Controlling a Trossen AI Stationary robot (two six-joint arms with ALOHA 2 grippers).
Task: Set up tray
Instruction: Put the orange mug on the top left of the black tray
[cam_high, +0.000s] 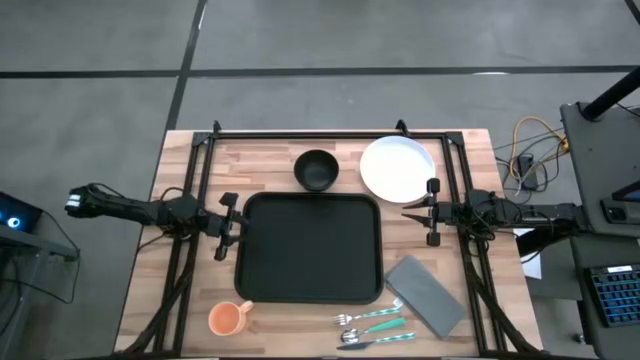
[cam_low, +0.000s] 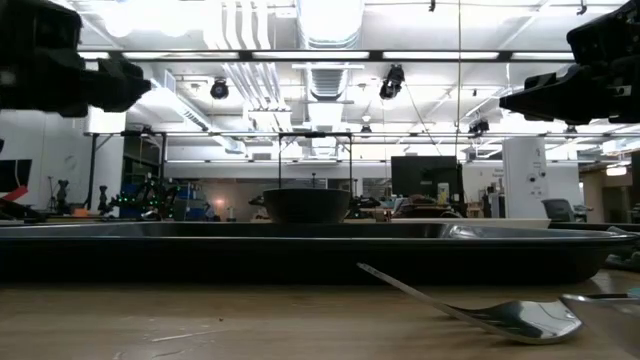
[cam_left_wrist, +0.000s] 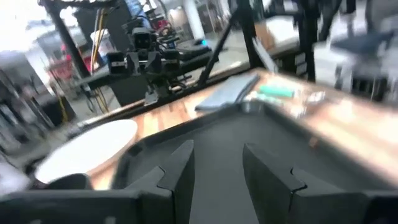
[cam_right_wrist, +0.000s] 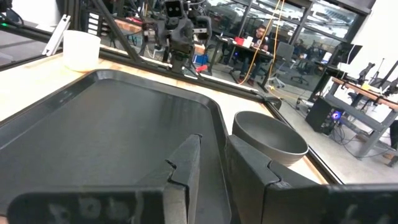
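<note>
Black tray (cam_high: 310, 250) centred on desk (cam_high: 270, 165), left hand (cam_high: 228, 228) and right hand (cam_high: 432, 212) flanking it, both parted, grasping nothing

Bright ceiling strip lights (cam_low: 330, 55) glare at twelve o'clock in the low view. The left wrist view is motion-blurred. The spoon (cam_low: 480, 308) nearby glints

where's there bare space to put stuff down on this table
The tray is bare inside its rim, the biggest free patch. Bare wood lies left of the bowl and above the orange cup. Crowded: the near right corner, with the cutlery and napkin.
</note>
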